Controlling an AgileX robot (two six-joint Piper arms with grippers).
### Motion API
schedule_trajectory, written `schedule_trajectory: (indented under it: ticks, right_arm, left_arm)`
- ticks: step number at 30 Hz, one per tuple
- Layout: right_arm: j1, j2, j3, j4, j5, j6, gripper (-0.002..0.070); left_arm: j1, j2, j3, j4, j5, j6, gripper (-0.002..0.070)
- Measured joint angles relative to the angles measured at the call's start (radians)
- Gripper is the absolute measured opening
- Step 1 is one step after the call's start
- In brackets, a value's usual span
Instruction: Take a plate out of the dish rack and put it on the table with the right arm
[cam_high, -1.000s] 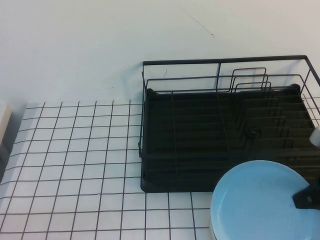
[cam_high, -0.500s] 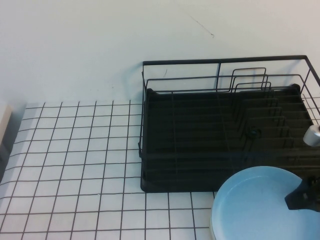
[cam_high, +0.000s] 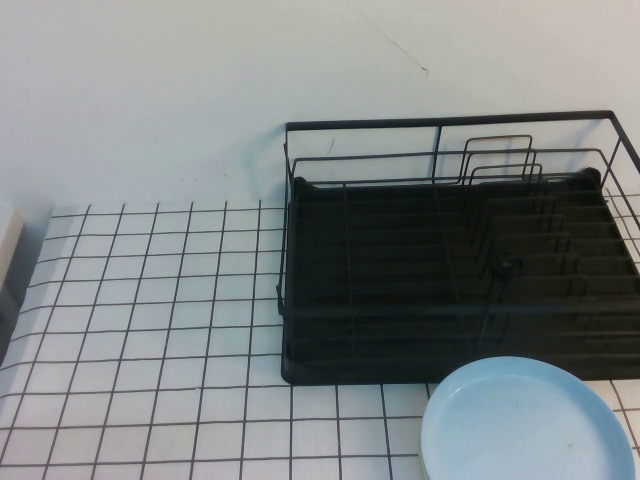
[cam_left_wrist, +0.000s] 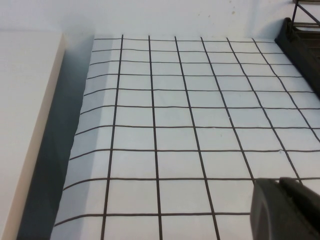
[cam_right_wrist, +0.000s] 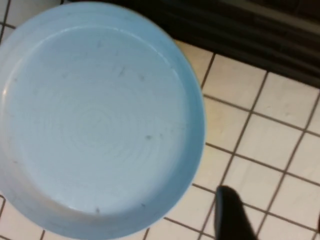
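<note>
Withdrawn from the plate on the table, right gripper and left gripper are cut off, jaw states unclear.

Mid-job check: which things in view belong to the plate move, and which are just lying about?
Job:
- plate, flat on the table, in front of the dish rack
- right gripper, beside the plate, holding nothing
- dish rack, no plates in it

Lying about:
- pale board beside the gridded sheet
- left gripper, parked over bare grid
</note>
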Motion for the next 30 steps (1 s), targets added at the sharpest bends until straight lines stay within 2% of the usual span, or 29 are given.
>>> schedule_trajectory:
  ticks: [2, 6, 9, 18, 26, 30]
  right_arm:
    - [0.0, -0.062, -0.009, -0.022, 0.01, 0.002, 0.03]
    - [0.0, -0.222, -0.011, -0.078, 0.029, 0.002, 0.0078]
    - [0.0, -0.355, -0.011, -0.111, 0.023, 0.0, 0.0024]
    - [0.0, -0.623, -0.013, -0.102, 0.046, 0.015, -0.0001]
    - [0.0, -0.672, -0.013, -0.091, 0.107, 0.015, -0.0002]
    - [0.0, -0.694, 0.003, -0.157, 0.059, -0.034, -0.0002]
  left_arm:
    - [0.0, 0.0, 0.0, 0.0, 0.0, 0.0, -0.0003]
    - [0.0, 0.0, 0.0, 0.0, 0.0, 0.0, -0.0003]
    - [0.0, 0.0, 0.0, 0.0, 0.0, 0.0, -0.0003]
    - [0.0, 0.0, 0.0, 0.0, 0.0, 0.0, -0.0003]
    - [0.0, 0.0, 0.0, 0.0, 0.0, 0.0, -0.0003]
    - [0.0, 0.0, 0.0, 0.0, 0.0, 0.0, -0.0003]
